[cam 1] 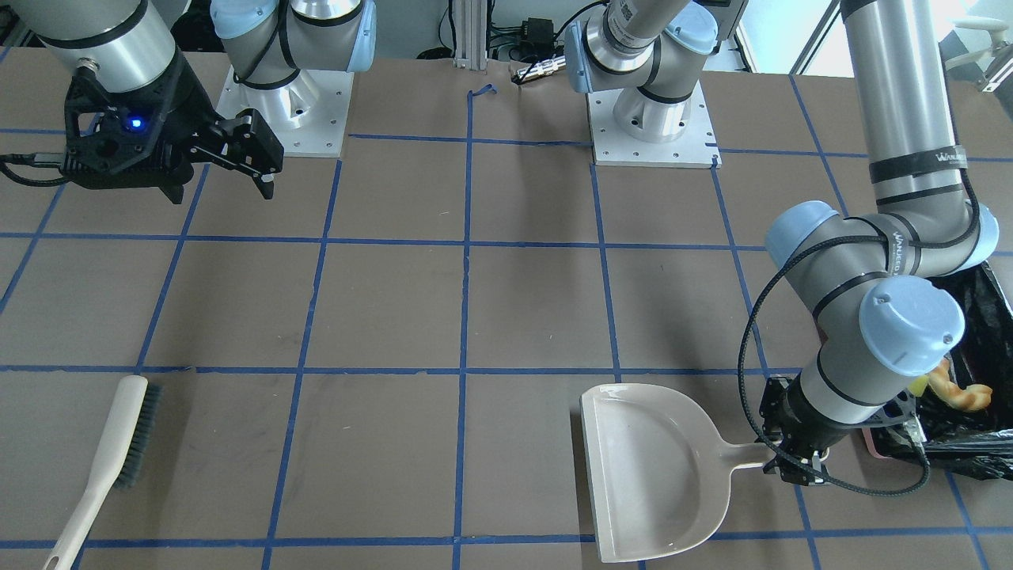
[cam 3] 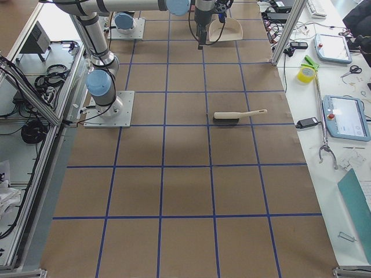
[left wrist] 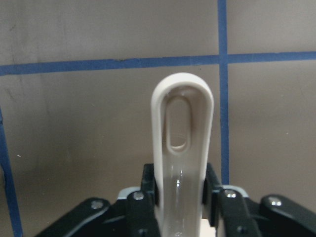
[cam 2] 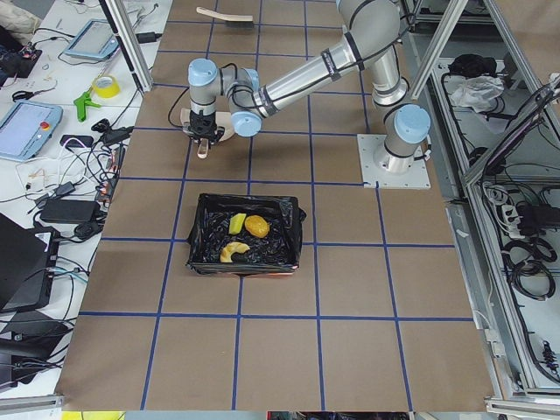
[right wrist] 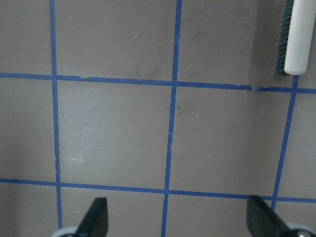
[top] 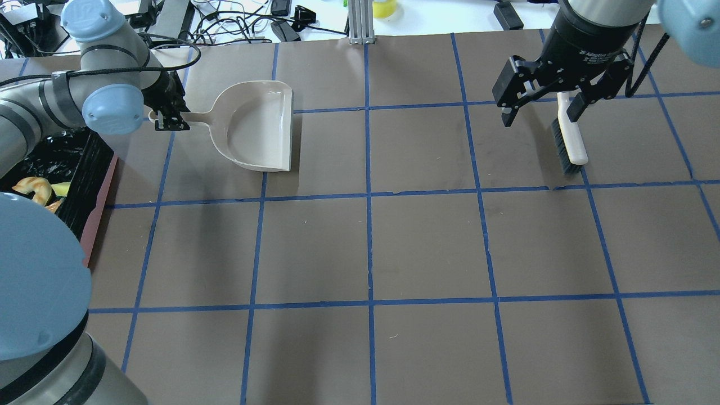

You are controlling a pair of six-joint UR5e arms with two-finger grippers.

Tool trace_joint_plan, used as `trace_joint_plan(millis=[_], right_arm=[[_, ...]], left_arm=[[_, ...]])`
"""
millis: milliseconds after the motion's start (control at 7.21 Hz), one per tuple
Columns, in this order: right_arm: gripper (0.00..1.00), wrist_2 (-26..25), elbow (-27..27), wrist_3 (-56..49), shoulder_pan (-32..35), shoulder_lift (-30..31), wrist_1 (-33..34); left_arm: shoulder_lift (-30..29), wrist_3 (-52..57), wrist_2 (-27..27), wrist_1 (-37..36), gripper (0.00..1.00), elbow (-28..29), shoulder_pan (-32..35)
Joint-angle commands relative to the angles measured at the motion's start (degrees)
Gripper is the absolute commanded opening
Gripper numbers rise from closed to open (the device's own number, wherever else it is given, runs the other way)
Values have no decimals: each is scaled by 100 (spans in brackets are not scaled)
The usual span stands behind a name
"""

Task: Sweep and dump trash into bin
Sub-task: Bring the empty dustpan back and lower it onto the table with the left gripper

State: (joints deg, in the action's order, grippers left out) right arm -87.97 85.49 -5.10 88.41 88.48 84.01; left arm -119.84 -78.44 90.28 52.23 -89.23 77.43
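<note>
The beige dustpan (top: 259, 126) is held empty just above the table, also in the front view (cam 1: 657, 467). My left gripper (top: 169, 119) is shut on the dustpan's handle (left wrist: 181, 148), with a finger on each side. The bin (cam 2: 199, 229), pink-sided (top: 98, 208) with a black bag, stands beside my left arm. In it lie the amber wad (cam 2: 256, 226), the yellow-green block (cam 2: 236, 222) and the curled peel (top: 31, 188). My right gripper (top: 540, 115) is open and empty, raised above the table near the brush (top: 568, 140).
The brush (cam 1: 111, 459) with a cream handle and dark bristles lies flat on the table's far side, on my right. The brown table (top: 427, 247) carries a blue tape grid. No scraps show on the table. Cables and tools lie beyond the far edge.
</note>
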Motion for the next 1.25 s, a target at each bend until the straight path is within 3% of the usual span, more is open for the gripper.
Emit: trace_joint_plan(millis=[0,1110], right_arm=[[100,-1,3,-9,0,3,-25],[100,-1,3,18,9,3,-34]], left_arm=[[-153,-136,-2,-3,0,-7,1],[-118,-23,7,15,0,-147,62]])
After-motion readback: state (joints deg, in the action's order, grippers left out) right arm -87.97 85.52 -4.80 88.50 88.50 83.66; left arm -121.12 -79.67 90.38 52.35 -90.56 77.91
